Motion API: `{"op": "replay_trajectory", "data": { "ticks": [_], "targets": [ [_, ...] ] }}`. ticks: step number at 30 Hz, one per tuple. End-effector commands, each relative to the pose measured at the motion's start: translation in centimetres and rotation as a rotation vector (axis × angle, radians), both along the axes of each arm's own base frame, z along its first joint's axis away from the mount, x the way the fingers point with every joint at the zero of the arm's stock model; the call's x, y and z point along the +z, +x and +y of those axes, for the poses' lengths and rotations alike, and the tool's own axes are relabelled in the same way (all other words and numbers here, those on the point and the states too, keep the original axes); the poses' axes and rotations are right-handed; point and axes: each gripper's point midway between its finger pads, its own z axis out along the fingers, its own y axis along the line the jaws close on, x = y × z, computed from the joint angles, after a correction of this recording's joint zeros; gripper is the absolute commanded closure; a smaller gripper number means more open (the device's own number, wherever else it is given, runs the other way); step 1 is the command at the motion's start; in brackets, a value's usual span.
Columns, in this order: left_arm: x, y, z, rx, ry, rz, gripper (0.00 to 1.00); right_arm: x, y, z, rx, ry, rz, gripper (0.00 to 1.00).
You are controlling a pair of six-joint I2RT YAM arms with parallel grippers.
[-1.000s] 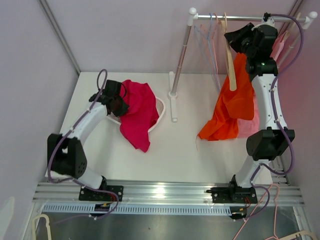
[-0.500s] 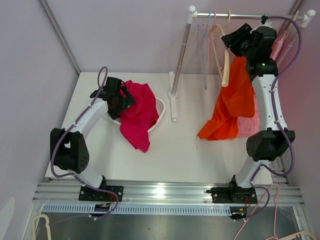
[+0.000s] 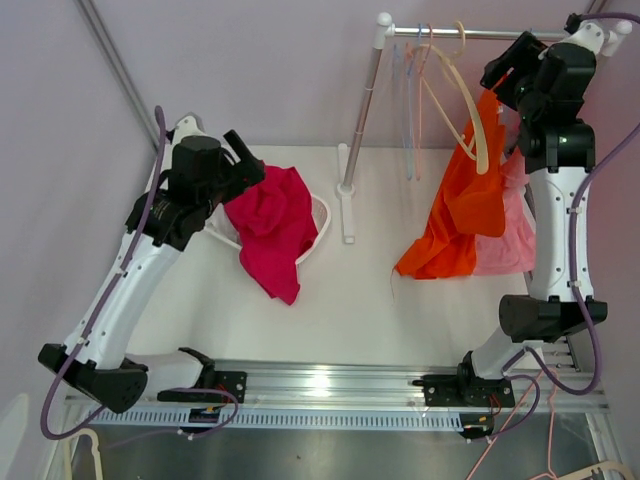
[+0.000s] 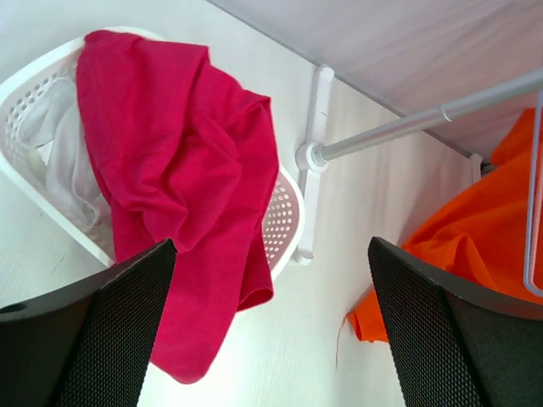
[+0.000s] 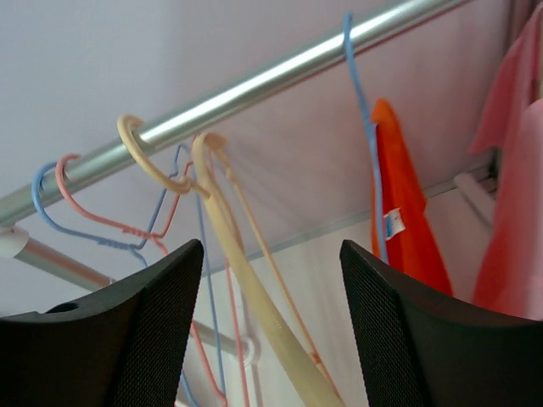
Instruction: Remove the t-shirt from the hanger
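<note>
Hanging from the clothes rail (image 3: 490, 35): a cream hanger (image 5: 236, 259) and, under the rail's right end, the orange t-shirt (image 3: 465, 205), just beside that hanger. Right gripper (image 5: 270, 250): close below the rail, fingers apart, holding nothing. Left gripper (image 4: 270, 254): well left of the rail, fingers spread wide, empty, above a red shirt (image 4: 170, 170) draped over a white basket (image 4: 284, 220).
</note>
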Motion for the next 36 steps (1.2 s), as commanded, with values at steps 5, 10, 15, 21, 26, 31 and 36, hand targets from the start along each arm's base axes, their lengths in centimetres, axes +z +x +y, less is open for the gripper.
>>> {"op": "replay_trajectory", "data": {
  "ticks": [5,10,15,21,26,31,36],
  "targets": [
    [1.9,-0.8,-4.4,-0.165,0.103,-0.120,0.01,0.4,0.1,-3.2,-0.141,-0.142,0.031,0.32],
    [3.6,-1.5,-7.7,-0.249,0.149,-0.212,0.00,-1.1,2.8,-3.8,-0.168,-0.161,0.064,0.32],
    [4.1,-1.4,-9.8,-0.304,0.193,-0.231,0.01,-1.3,5.0,-5.9,-0.226,-0.170,0.035,0.32],
    [4.1,-1.6,-11.8,-0.372,0.187,-0.274,0.01,-1.7,7.2,-7.5,-0.276,-0.182,0.009,0.33],
    [3.4,-1.4,-12.9,-0.402,0.187,-0.264,0.01,-3.2,8.8,-8.3,-0.287,-0.196,0.022,0.66],
    [3.3,-1.9,-13.6,-0.427,0.198,-0.277,0.00,-3.8,9.2,-9.4,-0.301,-0.190,0.027,1.00],
    [2.9,-2.3,-13.9,-0.431,0.218,-0.276,0.00,-3.7,9.2,-10.2,-0.263,-0.118,0.010,1.00]
  ]
}}
